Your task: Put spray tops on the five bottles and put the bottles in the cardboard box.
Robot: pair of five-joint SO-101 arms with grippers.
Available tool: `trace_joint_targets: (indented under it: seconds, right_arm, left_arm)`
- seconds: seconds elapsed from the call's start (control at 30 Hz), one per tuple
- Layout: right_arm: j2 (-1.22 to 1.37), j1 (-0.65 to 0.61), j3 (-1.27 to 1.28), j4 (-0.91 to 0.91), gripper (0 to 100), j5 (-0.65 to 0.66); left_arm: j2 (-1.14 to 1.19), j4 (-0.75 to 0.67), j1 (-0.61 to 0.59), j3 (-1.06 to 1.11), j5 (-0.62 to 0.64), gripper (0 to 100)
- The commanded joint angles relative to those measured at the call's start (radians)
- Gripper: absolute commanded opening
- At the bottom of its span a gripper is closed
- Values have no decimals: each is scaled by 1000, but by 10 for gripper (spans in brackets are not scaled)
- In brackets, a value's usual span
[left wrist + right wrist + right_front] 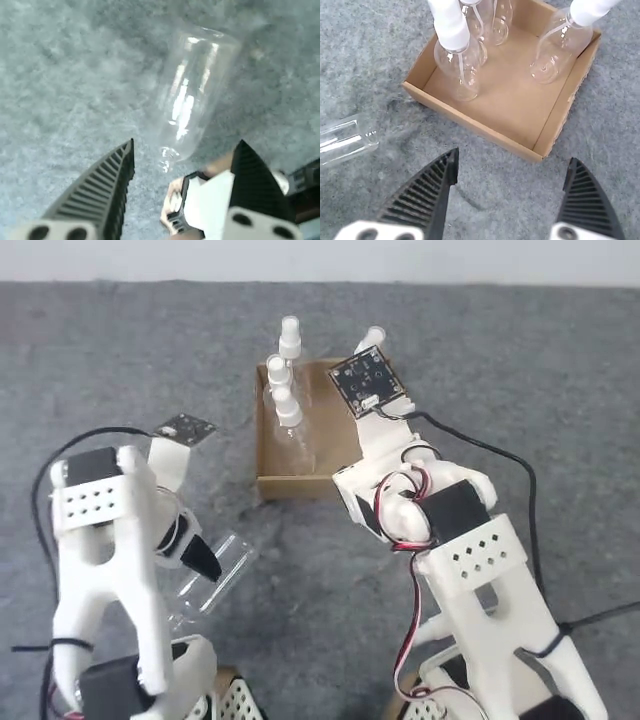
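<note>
Left gripper (186,145): jaws spread wide, holding nothing, low over grey carpet (120,360). Clear bottle (192,95) lies on side on carpet, neck end toward gap between those jaws; contact cannot be told. Right gripper (513,156): jaws also spread, empty, above carpet just beside near wall of cardboard box (470,125). Inside box, bottles with white spray tops (457,65) stand upright, three clustered along one side, another at opposite side. Lying bottle well apart from box.
</note>
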Motion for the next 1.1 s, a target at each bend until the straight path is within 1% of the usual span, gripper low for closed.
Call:
trace_joint_targets:
  seconds: [0.0, 0.1, 0.27, 0.4, 0.5, 0.6, 0.7, 0.77, 0.87, 1.0, 1.07]
  right_arm:
    - [-41, 12, -71, 5, 285, -2]
    - [-41, 13, -72, 5, 285, -2]
    - [-41, 16, -72, 5, 285, -2]
    - [-41, 16, -72, 5, 285, -2]
    - [-42, 16, -72, 5, 285, -2]
    - [-51, 19, -72, 7, 285, -2]
    - [-51, 19, -74, 15, 285, -2]
    - [-53, 21, -75, 15, 285, -2]
    - [-81, 21, -75, 16, 285, -2]
    - [-166, 21, -74, 48, 285, 5]
    - [-208, 22, -71, 56, 285, 37]
  left_arm:
    - [-58, 46, 86, 25, -63, 280]
    - [-58, -9, 141, 94, -64, 258]
    - [-51, -170, 152, 211, -68, 255]
    - [-49, -265, 164, 282, -71, 254]
    - [-51, -311, 232, 328, -91, 250]
    - [-51, -345, 328, 357, -92, 199]
    - [-51, -351, 413, 354, -92, 131]
    - [-58, -354, 457, 349, -92, 107]
    - [-57, -377, 512, 325, -87, 104]
    - [-55, -428, 563, 257, -21, 105]
    - [-51, -437, 600, 216, 2, 105]
